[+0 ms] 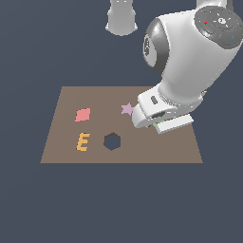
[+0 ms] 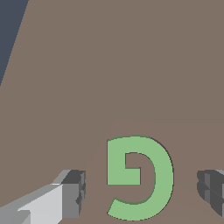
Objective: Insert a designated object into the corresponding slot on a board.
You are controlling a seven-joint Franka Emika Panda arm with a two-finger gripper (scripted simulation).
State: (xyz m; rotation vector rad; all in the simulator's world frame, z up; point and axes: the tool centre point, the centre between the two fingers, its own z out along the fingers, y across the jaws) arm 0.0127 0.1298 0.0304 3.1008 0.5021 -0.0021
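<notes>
The green G (image 2: 144, 179) lies flat in the board (image 2: 109, 65), seemingly flush in its slot, so the insertion looks done and only retreat remains. The gripper (image 2: 144, 192) straddles it wide open, both fingers (image 2: 72, 192) clear, holding nothing. Matte brown board; smooth orange E (image 1: 83, 142), lilac star (image 1: 127, 109), 1 dark hexagon hole (image 1: 112, 141).

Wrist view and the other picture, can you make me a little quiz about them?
1. True or false: the jaws are clamped shut on the green G piece.
2. Which shape on the brown board is an empty dark hole? A) red diamond B) hexagon C) lilac star
3. Fill in: the orange E lies on the exterior view's ___ of the hexagon.

Key: 1 false, they stand apart on either side of it; 2 B; 3 left.
</notes>
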